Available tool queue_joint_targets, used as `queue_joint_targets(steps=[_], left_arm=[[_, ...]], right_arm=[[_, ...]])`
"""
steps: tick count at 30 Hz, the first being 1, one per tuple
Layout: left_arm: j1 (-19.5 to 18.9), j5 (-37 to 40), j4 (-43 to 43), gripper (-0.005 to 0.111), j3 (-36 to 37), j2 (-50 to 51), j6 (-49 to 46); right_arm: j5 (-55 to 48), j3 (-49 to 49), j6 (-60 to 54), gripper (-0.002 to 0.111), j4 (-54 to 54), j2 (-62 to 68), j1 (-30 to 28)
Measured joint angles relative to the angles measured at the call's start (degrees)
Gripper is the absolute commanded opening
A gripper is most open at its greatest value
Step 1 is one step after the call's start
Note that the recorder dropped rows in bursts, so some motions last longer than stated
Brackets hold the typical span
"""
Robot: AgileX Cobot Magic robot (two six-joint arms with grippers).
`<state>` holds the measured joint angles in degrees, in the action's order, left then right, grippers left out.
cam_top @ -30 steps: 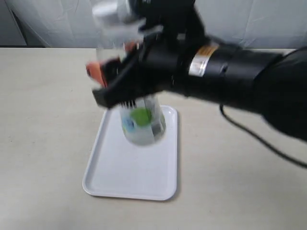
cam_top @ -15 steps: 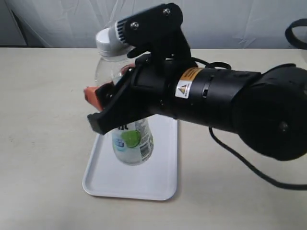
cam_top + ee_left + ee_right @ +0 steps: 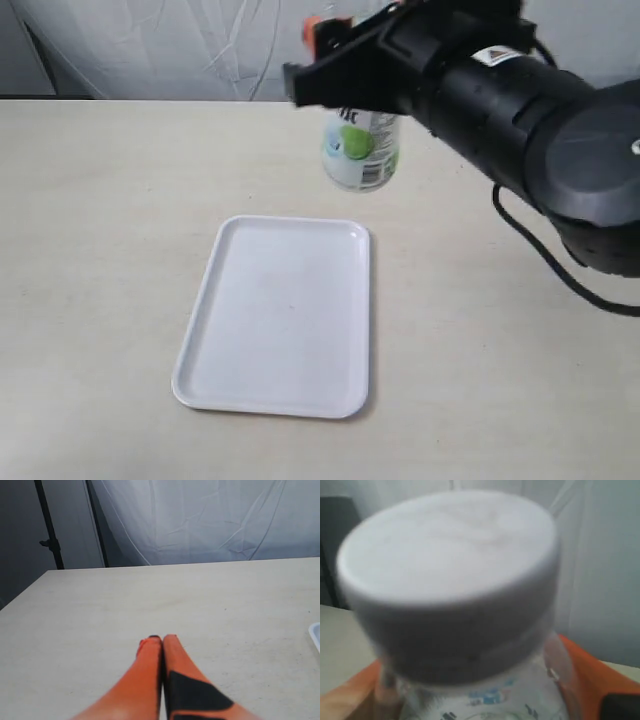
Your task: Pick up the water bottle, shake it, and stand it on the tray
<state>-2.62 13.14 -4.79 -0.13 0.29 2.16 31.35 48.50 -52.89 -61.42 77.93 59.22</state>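
Observation:
The water bottle (image 3: 361,151) hangs in the air beyond the far edge of the tray (image 3: 280,318), its lime label facing the camera. My right gripper (image 3: 340,60) is shut on its upper part, so the cap is hidden in the exterior view. In the right wrist view the white cap (image 3: 450,575) fills the frame, and orange fingers (image 3: 592,675) press both sides of the bottle. The white tray lies flat on the table with nothing on it. My left gripper (image 3: 161,639) is shut with nothing in it, well above bare table; it is outside the exterior view.
The beige table (image 3: 100,200) spreads around the tray. A white cloth backdrop (image 3: 150,50) hangs behind the table. A black cable (image 3: 560,280) trails from the right arm over the table's right side. A corner of the tray (image 3: 316,632) shows in the left wrist view.
My right gripper has moved the bottle away from over the tray, to just beyond its far edge. The bottle went from above the tray to above the table behind it, at about the same height.

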Motion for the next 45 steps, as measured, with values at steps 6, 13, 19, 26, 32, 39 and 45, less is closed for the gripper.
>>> queue_joint_targets(steps=[6, 13, 19, 26, 32, 39, 45], left_arm=[[0.0, 0.0, 0.0, 0.0, 0.0, 0.0, 0.0], [0.0, 0.0, 0.0, 0.0, 0.0, 0.0, 0.0], [0.0, 0.0, 0.0, 0.0, 0.0, 0.0, 0.0], [0.0, 0.0, 0.0, 0.0, 0.0, 0.0, 0.0], [0.0, 0.0, 0.0, 0.0, 0.0, 0.0, 0.0], [0.0, 0.0, 0.0, 0.0, 0.0, 0.0, 0.0], [0.0, 0.0, 0.0, 0.0, 0.0, 0.0, 0.0]], right_arm=[[-18.0, 2.2, 22.1, -0.001, 32.7, 0.2, 4.9], [-23.0, 2.2, 24.2, -0.001, 33.0, 0.3, -3.8], [-16.8, 2.5, 31.0, -0.001, 29.0, 0.1, -3.8], [-20.9, 2.7, 28.9, -0.001, 43.2, 1.3, 5.2], [-22.7, 2.2, 15.5, -0.001, 23.3, 0.1, -6.8], [-19.7, 2.2, 20.7, -0.001, 21.8, -2.0, -3.6], [-22.1, 2.2, 20.6, -0.001, 30.8, -1.1, 5.5]])
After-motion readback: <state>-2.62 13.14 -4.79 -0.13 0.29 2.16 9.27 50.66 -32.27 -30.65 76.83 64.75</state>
